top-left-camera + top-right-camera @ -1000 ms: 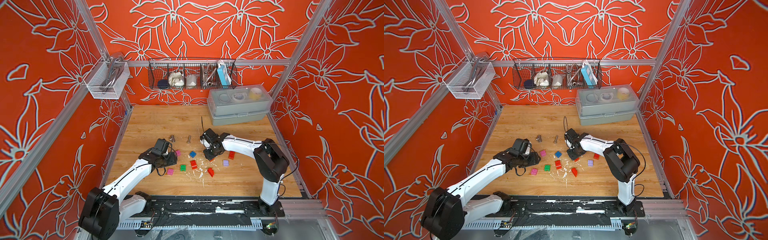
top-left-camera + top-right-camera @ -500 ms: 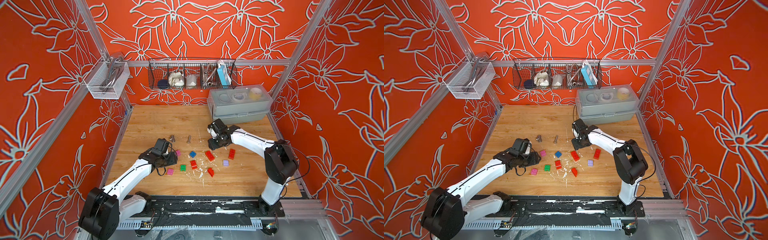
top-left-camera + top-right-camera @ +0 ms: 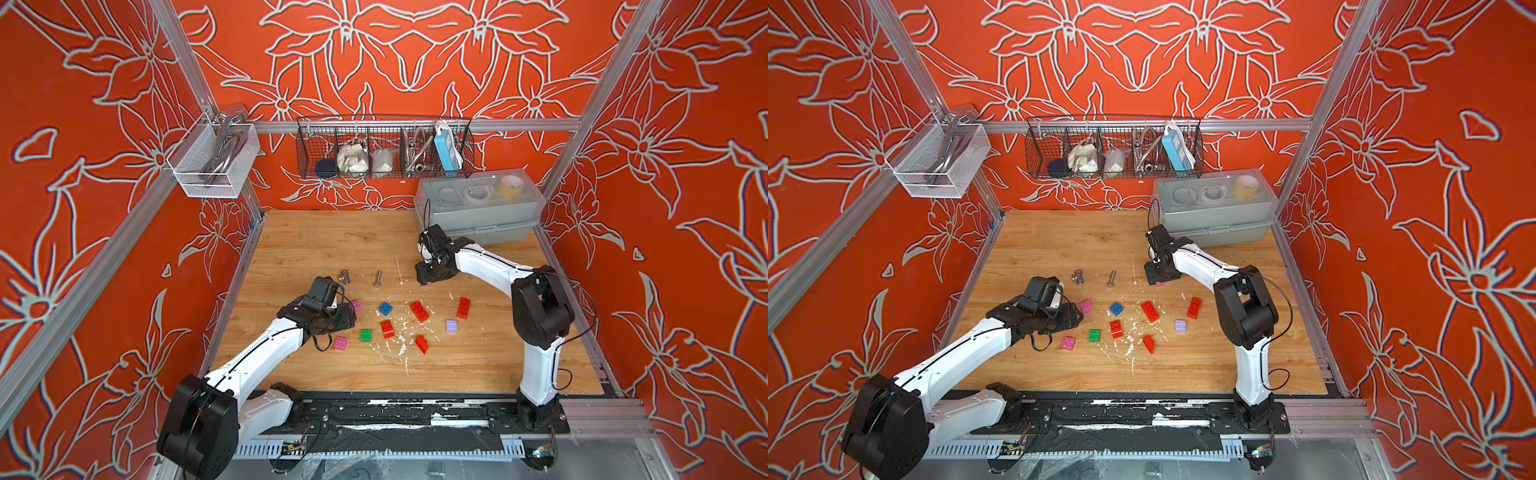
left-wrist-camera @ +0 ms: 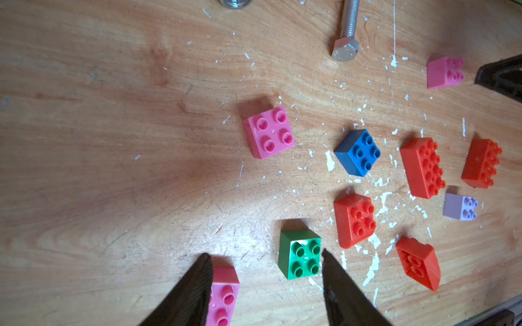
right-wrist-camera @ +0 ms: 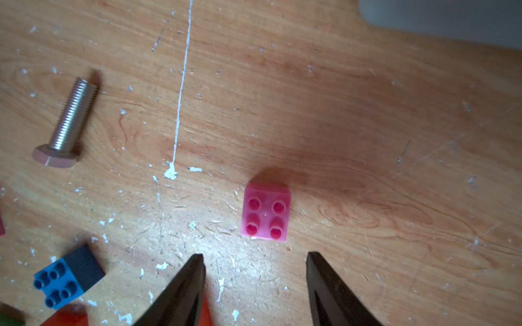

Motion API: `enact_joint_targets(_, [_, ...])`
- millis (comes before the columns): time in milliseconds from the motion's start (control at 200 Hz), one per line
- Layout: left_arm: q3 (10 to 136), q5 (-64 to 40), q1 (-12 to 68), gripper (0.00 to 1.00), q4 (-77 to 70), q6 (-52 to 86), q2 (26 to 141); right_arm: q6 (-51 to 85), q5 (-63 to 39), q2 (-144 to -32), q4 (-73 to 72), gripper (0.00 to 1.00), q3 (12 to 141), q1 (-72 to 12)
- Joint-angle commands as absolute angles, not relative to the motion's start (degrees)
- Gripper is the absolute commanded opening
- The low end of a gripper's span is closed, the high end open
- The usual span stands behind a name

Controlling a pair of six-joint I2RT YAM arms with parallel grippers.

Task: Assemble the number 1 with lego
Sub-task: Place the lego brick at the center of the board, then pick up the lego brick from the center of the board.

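Note:
The lego lies loose mid-table in both top views: a pink brick [image 3: 356, 306], a blue one [image 3: 385, 308], red ones [image 3: 419, 311] [image 3: 464, 308] [image 3: 387, 328] [image 3: 421, 344], a lilac one [image 3: 451, 326], a green one [image 3: 366, 335] and another pink [image 3: 340, 343]. My left gripper [image 4: 265, 254] hangs open and empty just left of them, the green brick [image 4: 300, 254] by one fingertip and a pink brick [image 4: 223, 293] by the other. My right gripper [image 5: 254, 254] is open and empty at the far side, with a third pink brick [image 5: 267, 211] just ahead of its tips.
Two grey bolts [image 3: 344, 276] [image 3: 377, 278] lie beyond the bricks. A grey lidded box [image 3: 478, 208] stands at the back right, close behind the right arm. A wire basket [image 3: 384, 147] and a white mesh basket [image 3: 212, 160] hang on the walls. White flecks litter the wood.
My right gripper has opened wider and drawn back toward the far side, uncovering a red brick that now lies on the table. The left arm has not moved.

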State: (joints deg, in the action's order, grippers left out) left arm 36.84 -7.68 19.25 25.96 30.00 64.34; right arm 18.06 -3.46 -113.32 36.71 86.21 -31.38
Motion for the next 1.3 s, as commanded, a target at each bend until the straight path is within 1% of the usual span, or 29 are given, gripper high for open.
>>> enact_joint_targets(0, [36.87,-8.33,19.59,0.61,25.25,29.62,64.51,21.48,-1.15,-115.40,37.88,0.61,88.28,-31.04])
enact_joint_targets(110, [36.91,-8.61,19.54,0.61,25.05,29.57,64.65,22.22,-1.26,-117.27,37.84,0.61,89.14,-30.96])
enact_joint_targets(460, [36.77,-8.79,19.59,0.61,24.96,29.48,64.47,22.17,0.14,-121.04,37.64,0.54,91.47,-30.75])
enact_joint_targets(746, [36.65,-8.44,19.59,0.61,25.05,29.38,64.29,22.05,-0.48,-121.58,38.06,0.41,91.74,-30.72])
enact_joint_targets(881, [36.65,-8.44,19.53,0.61,24.92,29.44,64.30,21.23,-0.99,-119.14,38.14,0.36,90.09,-30.79])
enact_joint_targets(946, [36.63,-8.67,19.57,0.61,24.70,29.49,64.34,19.77,-2.51,-117.39,38.55,0.30,88.87,-30.87])
enact_joint_targets(996, [36.67,-8.92,19.56,0.61,24.56,29.51,64.43,18.15,-3.73,-115.68,39.05,0.27,87.54,-31.09])
enact_joint_targets(1161, [36.96,-9.40,19.55,0.61,24.42,29.47,64.29,12.52,-5.42,-108.50,40.91,0.27,81.18,-33.12])
enact_joint_targets(1296, [36.95,-9.54,19.54,0.61,24.69,29.49,63.40,11.56,-6.23,-102.91,40.48,0.27,75.59,-35.39])
